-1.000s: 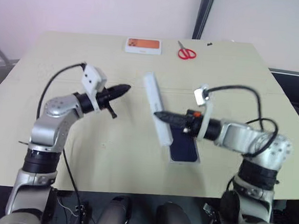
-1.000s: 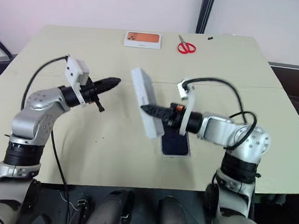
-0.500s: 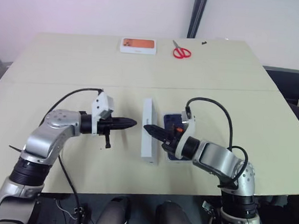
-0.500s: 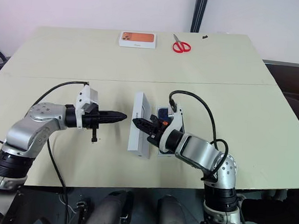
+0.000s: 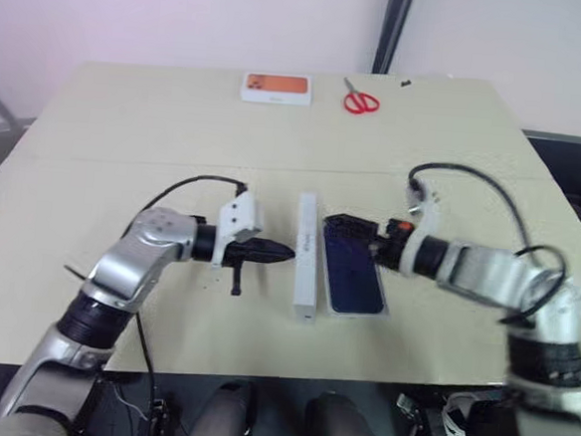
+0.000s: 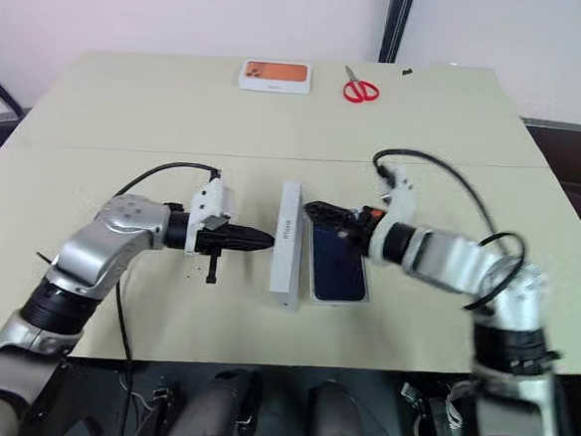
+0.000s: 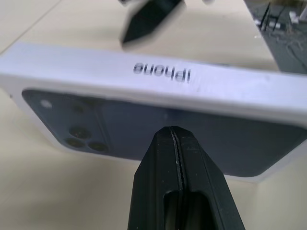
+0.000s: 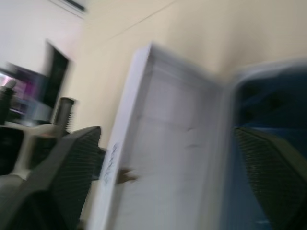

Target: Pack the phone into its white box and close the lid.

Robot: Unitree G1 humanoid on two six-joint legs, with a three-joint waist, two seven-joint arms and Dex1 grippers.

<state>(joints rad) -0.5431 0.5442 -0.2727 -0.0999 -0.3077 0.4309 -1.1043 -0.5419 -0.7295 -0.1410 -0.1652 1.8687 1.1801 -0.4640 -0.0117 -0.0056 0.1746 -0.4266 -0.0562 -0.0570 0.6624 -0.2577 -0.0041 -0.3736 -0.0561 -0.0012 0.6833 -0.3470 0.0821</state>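
Released since a second ago: lid now on edge on table, just left of box with phone inside. Left gripper pressed shut, tip at lid's printed face. Right gripper spread wide above box's far end.

You can't see the white box beneath the phone beyond a thin pale rim. The lid stands on edge, so from the head its printed face is hidden. The right wrist view is smeared with blur. The print on the white box with orange picture is too small to read.
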